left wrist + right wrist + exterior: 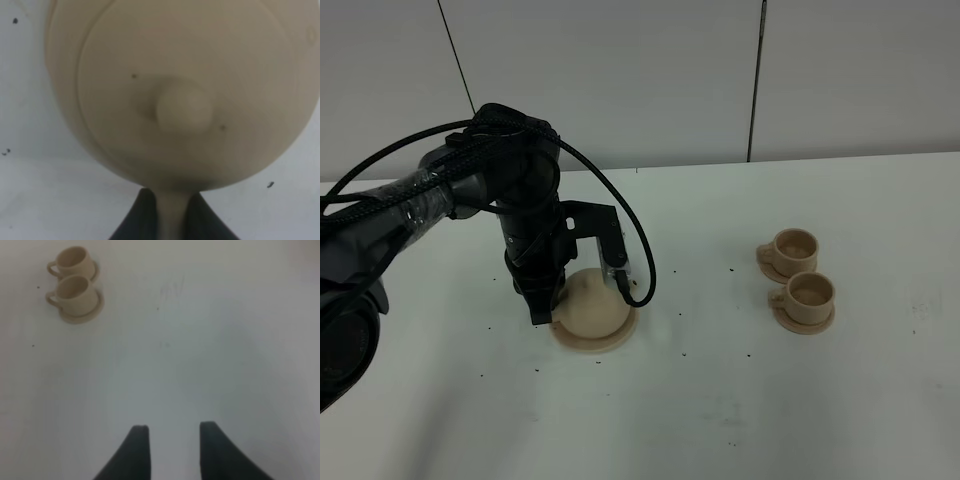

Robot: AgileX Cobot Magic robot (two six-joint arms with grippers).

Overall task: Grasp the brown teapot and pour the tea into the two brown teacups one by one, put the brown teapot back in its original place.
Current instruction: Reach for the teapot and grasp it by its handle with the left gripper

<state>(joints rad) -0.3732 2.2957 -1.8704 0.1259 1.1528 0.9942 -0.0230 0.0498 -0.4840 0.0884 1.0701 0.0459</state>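
Mostly the risk sits in the grip: the left gripper (171, 199) is closed on the thin handle (173, 227) of the teapot (190, 90), and nothing else but the saucer supports that round body. The pot stands on its saucer (620, 340), left of the table's (720, 420) middle and well in from every edge. If the pinch is shallow or off-centre, the pot could swivel between the fingers on lifting and spill early. The knobbed lid (182, 107) has nothing holding it, so a steep tilt could let it slide off. The black cable (642, 245) loops just beside the pot and might brush it.

Toward the right edge wait the two cups (796, 247) (812, 293), each on a small saucer and so close together that a stream aimed at one could splash the other, or the spout could knock the nearer one. Between pot and cups the table shows only dark specks (683, 353), so nothing blocks the way. The right gripper (170, 432) hangs with its fingers apart, empty, well apart from the cups.
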